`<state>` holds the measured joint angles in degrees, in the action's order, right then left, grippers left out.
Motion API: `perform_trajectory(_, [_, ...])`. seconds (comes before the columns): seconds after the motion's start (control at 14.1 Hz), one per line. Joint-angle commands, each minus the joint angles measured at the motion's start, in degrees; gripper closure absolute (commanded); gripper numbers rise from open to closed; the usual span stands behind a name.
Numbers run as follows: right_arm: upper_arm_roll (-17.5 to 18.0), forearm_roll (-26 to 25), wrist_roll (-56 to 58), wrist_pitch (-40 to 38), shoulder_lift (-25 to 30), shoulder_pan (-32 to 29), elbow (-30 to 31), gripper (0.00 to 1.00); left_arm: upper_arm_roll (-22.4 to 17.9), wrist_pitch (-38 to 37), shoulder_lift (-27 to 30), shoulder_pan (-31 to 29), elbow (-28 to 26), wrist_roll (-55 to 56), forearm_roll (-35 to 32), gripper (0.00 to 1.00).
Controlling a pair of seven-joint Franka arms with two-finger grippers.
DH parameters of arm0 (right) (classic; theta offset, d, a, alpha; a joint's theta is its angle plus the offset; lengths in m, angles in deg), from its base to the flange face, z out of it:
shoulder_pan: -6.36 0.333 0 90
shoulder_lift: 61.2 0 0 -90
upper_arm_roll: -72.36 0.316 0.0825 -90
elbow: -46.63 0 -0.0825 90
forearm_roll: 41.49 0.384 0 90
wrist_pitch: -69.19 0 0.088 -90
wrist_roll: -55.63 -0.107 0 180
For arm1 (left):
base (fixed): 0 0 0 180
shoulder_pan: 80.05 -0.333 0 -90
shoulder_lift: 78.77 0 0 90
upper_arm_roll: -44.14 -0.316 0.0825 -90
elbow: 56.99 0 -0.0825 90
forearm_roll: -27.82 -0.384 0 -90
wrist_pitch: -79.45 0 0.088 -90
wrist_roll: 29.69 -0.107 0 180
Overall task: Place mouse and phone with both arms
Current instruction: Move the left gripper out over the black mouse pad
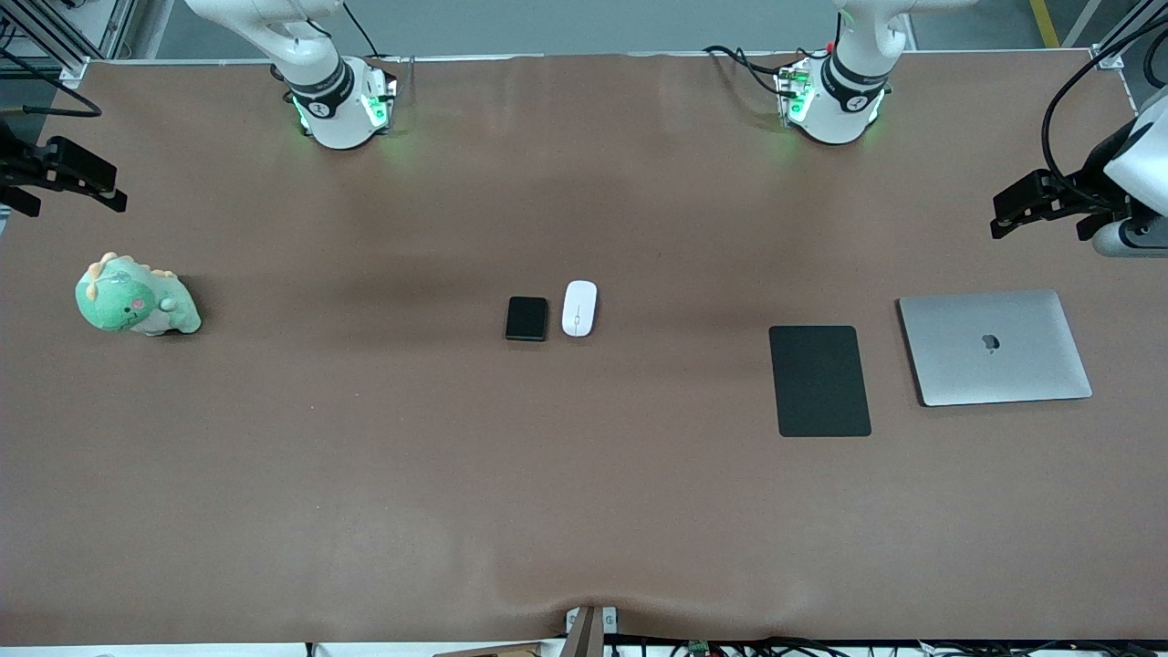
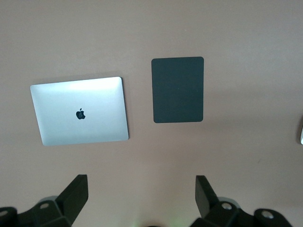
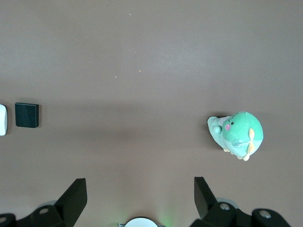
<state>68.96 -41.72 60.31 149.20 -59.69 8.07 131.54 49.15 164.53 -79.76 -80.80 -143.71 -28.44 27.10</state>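
The white oval mouse [image 1: 579, 307] and the small black phone [image 1: 526, 318] lie side by side at the middle of the table, the phone toward the right arm's end. My left gripper [image 1: 1031, 203] is open and empty, held high over the table edge at the left arm's end, above the laptop. My right gripper [image 1: 87, 178] is open and empty, held high at the right arm's end, above the plush toy. The right wrist view shows the phone [image 3: 27, 115] and a sliver of the mouse [image 3: 2, 119] beyond my open right gripper [image 3: 140, 189]. My open left gripper [image 2: 141, 189] shows only bare table between its fingers.
A large flat black mat [image 1: 819, 380] and a closed silver laptop [image 1: 995, 347] lie toward the left arm's end; both show in the left wrist view, the mat [image 2: 178, 90] beside the laptop [image 2: 80, 111]. A green plush dinosaur [image 1: 137, 297] sits toward the right arm's end.
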Motion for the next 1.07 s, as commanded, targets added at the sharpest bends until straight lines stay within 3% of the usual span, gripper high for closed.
perform_trajectory(0.0, [-0.12, -1.0, -0.19, 0.67, 0.25, 1.09, 0.7, 0.0, 0.09, 0.43, -0.68, -0.4, 0.06, -1.25, 0.81, 0.0])
perform_trajectory(0.21, [-0.12, -0.74, -0.28, 0.67, 0.25, 1.27, 0.7, 0.0, 0.35, 0.52, -2.7, -0.22, 0.58, -1.51, 0.81, 0.0])
perform_trajectory(0.43, [-0.12, -0.92, -0.28, 1.02, 0.25, 1.27, 0.7, 0.0, 0.7, 6.31, -4.02, 0.65, 0.59, -0.81, 1.42, 0.0])
perform_trajectory(0.78, [-0.12, -0.92, -0.28, 0.93, 0.16, 1.36, 0.7, 0.0, 0.44, 7.29, -6.75, -0.31, 0.5, 0.06, 12.13, 0.0])
perform_trajectory(1.0, [-0.12, -1.09, -0.28, 0.93, 0.07, 1.36, 0.78, 0.0, 0.7, 7.29, -9.38, 0.48, 0.5, 6.37, 12.49, 0.0])
